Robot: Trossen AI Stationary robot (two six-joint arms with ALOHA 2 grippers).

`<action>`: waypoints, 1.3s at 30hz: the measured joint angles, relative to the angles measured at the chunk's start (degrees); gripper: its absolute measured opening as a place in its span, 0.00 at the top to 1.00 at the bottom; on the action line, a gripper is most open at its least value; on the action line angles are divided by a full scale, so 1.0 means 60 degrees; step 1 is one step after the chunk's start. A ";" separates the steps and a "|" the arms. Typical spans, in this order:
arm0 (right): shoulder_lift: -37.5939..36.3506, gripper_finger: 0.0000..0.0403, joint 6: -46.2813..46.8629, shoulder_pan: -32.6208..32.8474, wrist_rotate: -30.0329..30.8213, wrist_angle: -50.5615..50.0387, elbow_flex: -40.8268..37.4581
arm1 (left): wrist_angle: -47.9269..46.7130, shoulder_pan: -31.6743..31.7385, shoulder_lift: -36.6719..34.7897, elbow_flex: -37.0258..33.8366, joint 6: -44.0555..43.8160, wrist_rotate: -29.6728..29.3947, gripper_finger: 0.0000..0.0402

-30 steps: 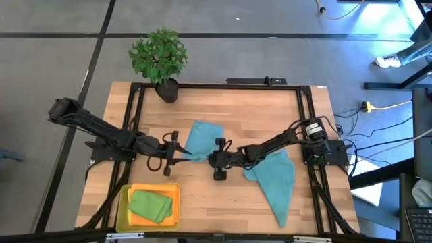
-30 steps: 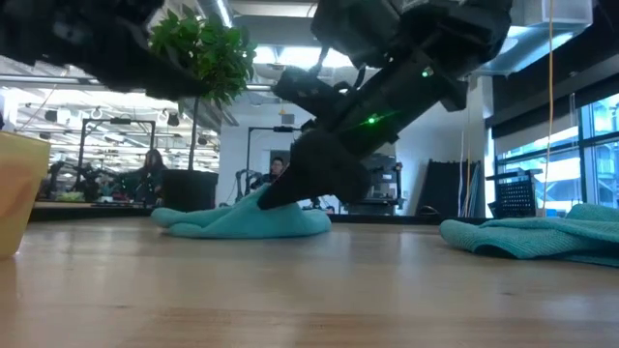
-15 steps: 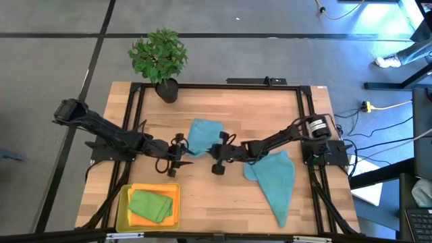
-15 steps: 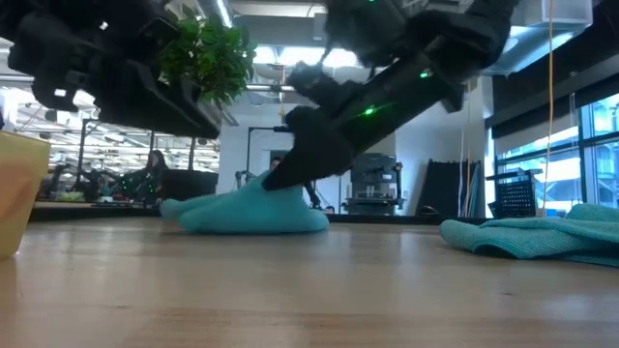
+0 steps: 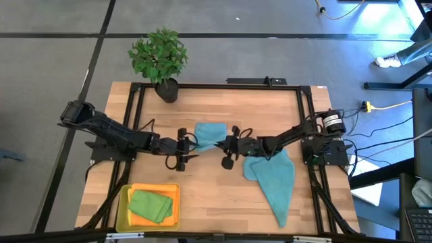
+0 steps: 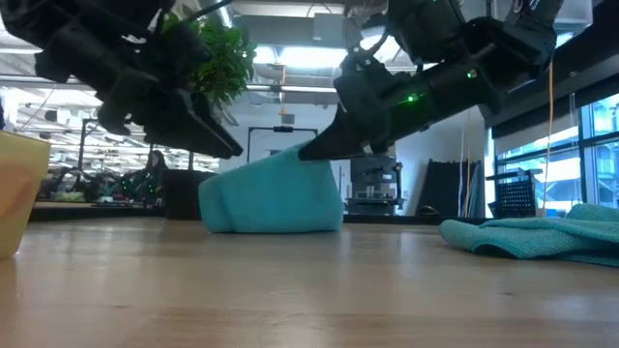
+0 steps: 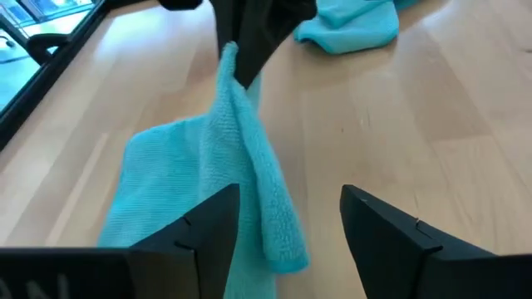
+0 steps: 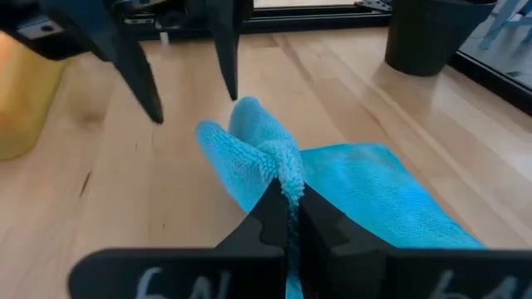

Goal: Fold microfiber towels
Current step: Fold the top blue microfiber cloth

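Left to right across my wooden desk (image 5: 216, 202). At the near left corner, a rigid yellow rectangular plastic tray (image 5: 121, 202) holds a folded green microfiber towel (image 5: 150, 205), presumably parked there as finished work. Beside it, my left tool (image 5: 187, 144) stands open, its two dark fingers (image 7: 391, 237) spread apart just short of the cloth and touching nothing; I judge it is moving in to grip the towel too. At centre, the teal-blue microfiber towel being folded (image 5: 208, 133) lies partly flat, with one edge raised into a soft, napped ridge that droops under its own weight. My right tool (image 5: 230, 143) is clenched on that raised edge, the loop-pile hem pinched between its fingertips, evidently to draw the flap over the flat part. To the right, a second teal-blue microfiber towel (image 5: 273, 181) sprawls unfolded, creased and tapering, awaiting its turn. A potted green plant (image 5: 159, 55) stands at the far edge.
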 joint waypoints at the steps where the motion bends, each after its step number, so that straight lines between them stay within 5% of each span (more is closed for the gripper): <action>1: 0.0000 0.99 0.0002 -0.0003 -0.0002 -0.0002 0.0000 | -0.0023 0.0000 0.0117 0.0087 0.0000 -0.0006 0.49; 6: 0.0000 0.99 0.0029 -0.0006 -0.0016 0.0032 0.0004 | -0.0041 -0.0010 0.0814 0.0529 0.0102 -0.0075 0.45; 14: 0.0004 0.99 0.0192 -0.0006 -0.0196 0.0012 0.0007 | -0.0449 -0.0046 0.1237 0.1312 0.0379 -0.1554 0.36; 39: 0.0015 0.99 0.0243 -0.0003 -0.0221 -0.0291 0.0018 | -0.3051 0.0605 0.1390 0.1521 -0.1759 -0.0499 0.31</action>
